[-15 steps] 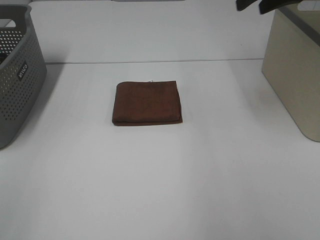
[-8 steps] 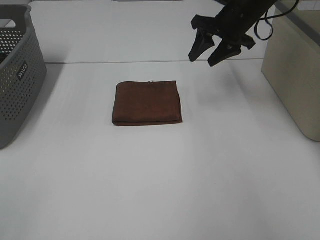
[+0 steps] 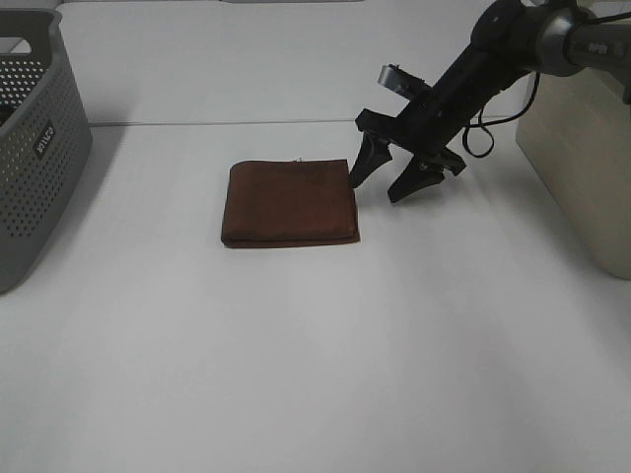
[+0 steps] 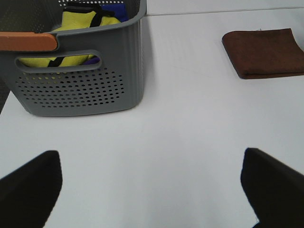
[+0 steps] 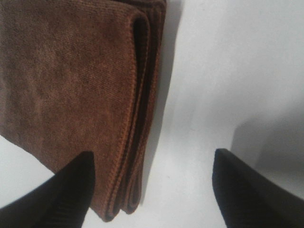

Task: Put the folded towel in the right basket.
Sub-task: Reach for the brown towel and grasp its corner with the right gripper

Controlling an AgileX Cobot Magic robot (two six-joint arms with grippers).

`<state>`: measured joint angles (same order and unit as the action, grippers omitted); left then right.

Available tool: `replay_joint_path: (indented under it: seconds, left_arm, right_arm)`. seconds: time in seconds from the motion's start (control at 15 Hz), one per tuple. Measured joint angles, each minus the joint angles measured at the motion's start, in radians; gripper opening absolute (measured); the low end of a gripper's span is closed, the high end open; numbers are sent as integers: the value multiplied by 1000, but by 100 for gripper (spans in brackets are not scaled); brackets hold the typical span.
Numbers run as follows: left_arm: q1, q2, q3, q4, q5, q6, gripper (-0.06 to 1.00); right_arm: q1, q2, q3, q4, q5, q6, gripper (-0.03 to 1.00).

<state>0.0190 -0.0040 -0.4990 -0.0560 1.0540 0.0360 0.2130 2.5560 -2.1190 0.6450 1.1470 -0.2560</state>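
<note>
The folded brown towel (image 3: 289,203) lies flat on the white table, a little left of centre. It also shows in the left wrist view (image 4: 266,52) and covers the left part of the right wrist view (image 5: 76,95). My right gripper (image 3: 380,182) is open, low over the table just off the towel's right edge, one finger (image 5: 71,194) over the towel's edge and the other over bare table. The right basket (image 3: 584,148) is beige and stands at the right edge. My left gripper (image 4: 152,190) is open and empty, out of the exterior high view, near the grey basket.
A grey perforated basket (image 3: 35,148) stands at the far left; it holds yellow and blue cloth (image 4: 83,23). A seam runs across the table behind the towel.
My right arm has come down from the upper right to the towel's right edge, with the gripper open. The towel and left gripper have not moved.
</note>
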Motion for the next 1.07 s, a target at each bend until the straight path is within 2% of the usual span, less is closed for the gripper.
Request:
replay_joint_path:
  seconds: [0.33, 0.6, 0.73, 1.0, 1.07]
  left_arm:
    - [0, 0, 0, 0, 0, 0, 97]
    - [0, 0, 0, 0, 0, 0, 97]
    - [0, 0, 0, 0, 0, 0, 97]
    - [0, 0, 0, 0, 0, 0, 97]
    - [0, 0, 0, 0, 0, 0, 97]
  right_arm:
    - [0, 55, -9, 121, -12, -25, 67]
    - [44, 60, -11, 131, -58, -40, 60]
    - [65, 66, -11, 129, -67, -39, 47]
    - [67, 74, -12, 119, -70, -39, 8]
    - [67, 74, -25, 118, -63, -39, 6]
